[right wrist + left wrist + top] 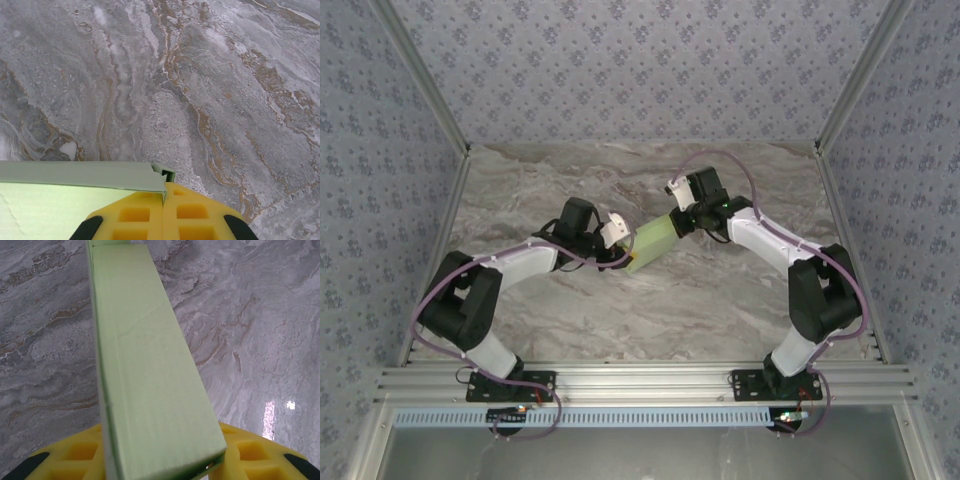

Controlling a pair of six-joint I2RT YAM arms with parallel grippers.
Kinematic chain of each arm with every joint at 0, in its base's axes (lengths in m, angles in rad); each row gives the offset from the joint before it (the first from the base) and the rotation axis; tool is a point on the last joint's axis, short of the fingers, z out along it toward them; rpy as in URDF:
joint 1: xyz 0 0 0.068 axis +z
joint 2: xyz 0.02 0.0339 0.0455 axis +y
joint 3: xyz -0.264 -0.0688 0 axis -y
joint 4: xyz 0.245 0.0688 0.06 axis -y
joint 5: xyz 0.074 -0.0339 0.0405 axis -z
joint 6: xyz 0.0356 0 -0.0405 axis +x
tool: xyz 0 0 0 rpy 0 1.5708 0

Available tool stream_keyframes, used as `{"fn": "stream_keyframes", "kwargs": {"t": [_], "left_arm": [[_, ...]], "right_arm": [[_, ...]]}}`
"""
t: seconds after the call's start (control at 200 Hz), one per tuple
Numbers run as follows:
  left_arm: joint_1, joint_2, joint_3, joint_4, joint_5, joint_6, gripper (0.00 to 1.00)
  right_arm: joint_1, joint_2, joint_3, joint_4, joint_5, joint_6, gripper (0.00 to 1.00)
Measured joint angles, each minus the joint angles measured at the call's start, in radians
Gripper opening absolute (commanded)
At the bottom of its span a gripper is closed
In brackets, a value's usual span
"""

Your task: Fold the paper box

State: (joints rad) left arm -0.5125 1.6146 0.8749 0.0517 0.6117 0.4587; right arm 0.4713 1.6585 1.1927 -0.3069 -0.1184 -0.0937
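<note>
L gripper (622,254) pinches near-left end of paper box (655,243), held over mid table (570,310) btw arms. R gripper (681,223) pressed together on thin card at far-right corner. Box looks formed; step prob end flap. Next: tuck w/o crushing.

grey marble tabletop (720,310), floral blue walls (620,70)

Grey marble-look table (650,315) in front of us, tan veins sweeping across a surface glossy enough to catch the light, an aluminium rail (640,381) along its near edge, patterned walls (620,70) around it.
</note>
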Motion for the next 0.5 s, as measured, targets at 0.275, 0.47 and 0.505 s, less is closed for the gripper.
{"fn": "stream_keyframes", "kwargs": {"t": [0.275,0.47,0.505], "left_arm": [[0.002,0.028,0.053,-0.06,0.008,0.049,0.19],[0.002,0.085,0.139,-0.151,0.044,0.1,0.21],[0.002,0.098,0.155,-0.163,0.056,0.109,0.21]], "right_arm": [[0.03,-0.052,-0.08,0.073,0.098,0.136,0.0],[0.053,-0.097,-0.14,0.108,0.191,0.209,0.0],[0.053,-0.11,-0.155,0.111,0.203,0.221,0.0]]}}
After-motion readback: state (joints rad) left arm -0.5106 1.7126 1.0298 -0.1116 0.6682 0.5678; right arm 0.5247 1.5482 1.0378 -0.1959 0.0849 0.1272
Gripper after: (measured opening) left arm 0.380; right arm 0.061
